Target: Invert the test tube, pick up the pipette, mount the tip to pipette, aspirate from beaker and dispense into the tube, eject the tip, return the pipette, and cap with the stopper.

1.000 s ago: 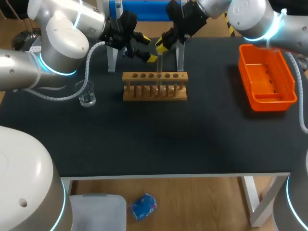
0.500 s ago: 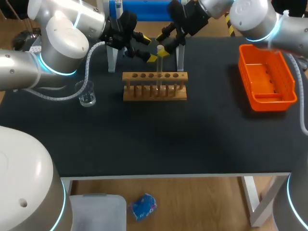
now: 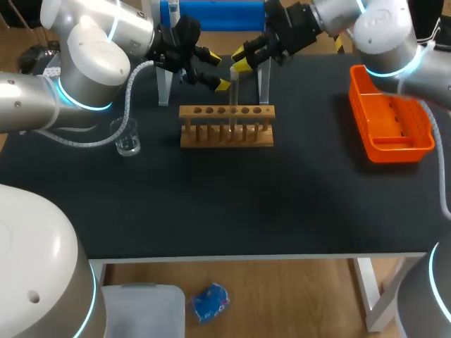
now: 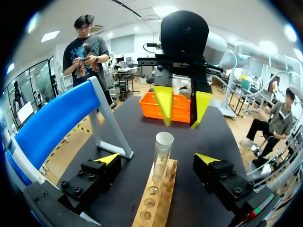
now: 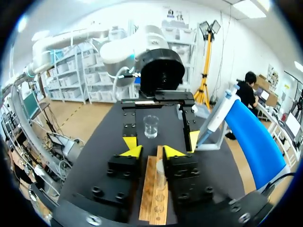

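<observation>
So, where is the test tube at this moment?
In the head view the test tube stands upright in the wooden rack, at the fingertips of the right gripper.

No words, numbers or signs can be read here. The test tube in the upper middle of the head view is plain glass with no marks to make out. The wooden rack under it shows none, and neither does the orange bin at the right.
</observation>
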Tool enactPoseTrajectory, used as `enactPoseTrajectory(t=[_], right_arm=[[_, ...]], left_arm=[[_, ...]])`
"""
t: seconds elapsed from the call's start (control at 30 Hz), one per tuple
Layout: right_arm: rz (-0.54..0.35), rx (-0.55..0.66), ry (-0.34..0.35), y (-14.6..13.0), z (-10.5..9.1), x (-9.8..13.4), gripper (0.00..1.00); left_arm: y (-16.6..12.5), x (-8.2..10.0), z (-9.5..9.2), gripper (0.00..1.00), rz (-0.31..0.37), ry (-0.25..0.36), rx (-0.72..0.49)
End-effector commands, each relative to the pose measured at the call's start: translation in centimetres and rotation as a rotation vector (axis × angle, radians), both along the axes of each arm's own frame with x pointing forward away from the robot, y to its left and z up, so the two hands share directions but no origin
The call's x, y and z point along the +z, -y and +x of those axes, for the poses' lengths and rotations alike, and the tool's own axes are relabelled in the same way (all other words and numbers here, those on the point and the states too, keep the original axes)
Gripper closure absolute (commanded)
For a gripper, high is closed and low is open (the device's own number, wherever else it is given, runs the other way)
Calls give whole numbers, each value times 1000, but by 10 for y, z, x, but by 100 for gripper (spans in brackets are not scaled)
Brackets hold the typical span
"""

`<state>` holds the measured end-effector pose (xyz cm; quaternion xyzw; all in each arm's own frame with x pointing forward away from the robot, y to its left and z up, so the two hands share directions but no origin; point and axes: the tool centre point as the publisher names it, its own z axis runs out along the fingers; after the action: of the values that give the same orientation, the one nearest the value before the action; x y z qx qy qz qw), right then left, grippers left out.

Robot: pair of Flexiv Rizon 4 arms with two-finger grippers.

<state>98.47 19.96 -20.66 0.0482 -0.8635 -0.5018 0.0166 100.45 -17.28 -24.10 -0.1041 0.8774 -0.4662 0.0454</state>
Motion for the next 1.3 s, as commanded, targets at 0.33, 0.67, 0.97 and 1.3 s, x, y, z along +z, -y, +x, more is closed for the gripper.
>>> enactPoseTrajectory(t=[0.33,0.67,0.97,1.3], right_arm=[[233,64,-28,-2,0,-5,100],[300,90,-53,-12,2,-5,100],[347,95,-82,-16,8,-8,100],[385,93,-106,-17,13,-12,100]], left_arm=[[0,1,1,0,3,-4,-2],[0,1,1,0,3,-4,-2],[0,1,1,0,3,-4,-2],[0,1,1,0,3,-4,-2]])
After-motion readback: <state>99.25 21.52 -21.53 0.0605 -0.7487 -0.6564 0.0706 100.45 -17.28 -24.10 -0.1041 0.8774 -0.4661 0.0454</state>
